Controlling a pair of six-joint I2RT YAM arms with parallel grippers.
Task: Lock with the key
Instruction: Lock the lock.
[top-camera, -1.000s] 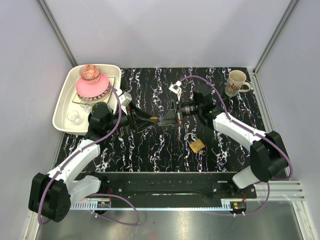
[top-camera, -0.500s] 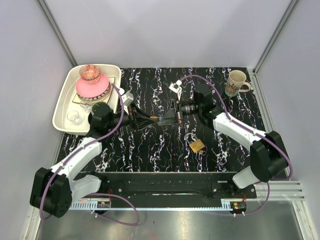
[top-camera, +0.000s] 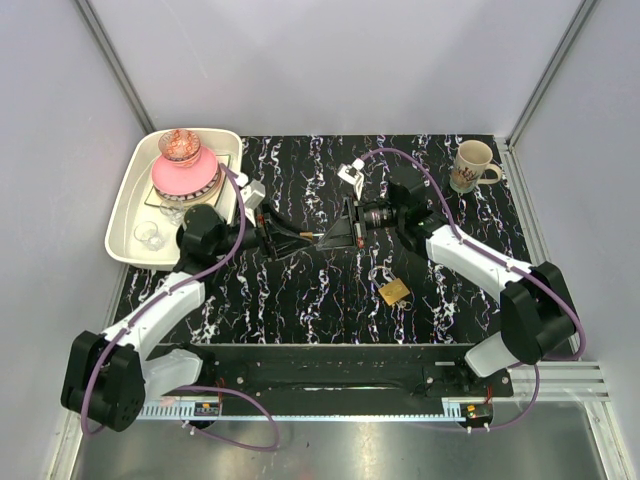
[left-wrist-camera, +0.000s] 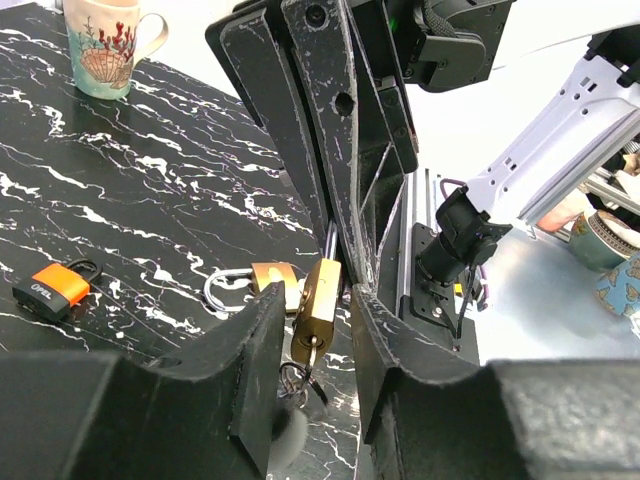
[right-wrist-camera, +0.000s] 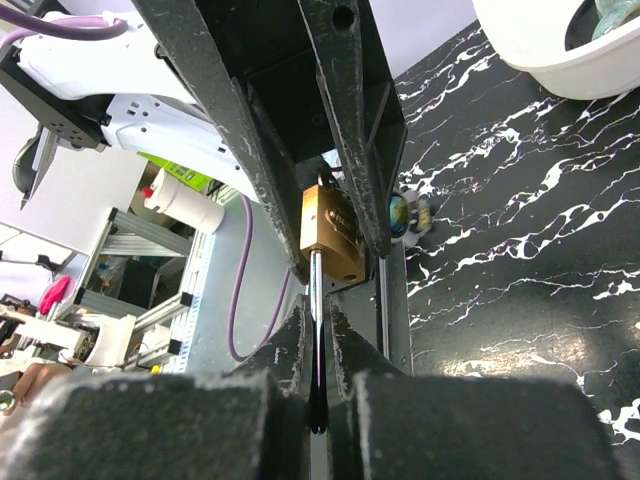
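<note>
Jaws of the right gripper (right-wrist-camera: 317, 325) are closed tight on the silver metal shackle (right-wrist-camera: 316, 285) of a small rectangular brass padlock (right-wrist-camera: 332, 235). We see it held above the black, white-veined tabletop (top-camera: 300, 290) near mid-table, where the two arms meet tip to tip. Jaws of the left gripper (left-wrist-camera: 318, 305) stand partly closed, one finger on either side of the brass body. In the right wrist view they look pressed against it, while the left wrist view shows thin gaps, so we cannot tell whether they grip it. A small wire ring with metal pieces (left-wrist-camera: 296, 382) hangs from the padlock's lower end. It is blurred, and we cannot tell whether the key is among those pieces. A small orange-bodied padlock with white lettering and a black loop (left-wrist-camera: 50, 287) lies flat on the tabletop, well apart from both grippers. A second brass padlock lies on the tabletop below the right gripper in the top view, apart from it. A cream ceramic mug with a printed motif (top-camera: 472, 165) stands upright at the far right corner. A white rectangular tray (top-camera: 125, 215) at the far left holds a pink rounded dish (top-camera: 183, 178).
</note>
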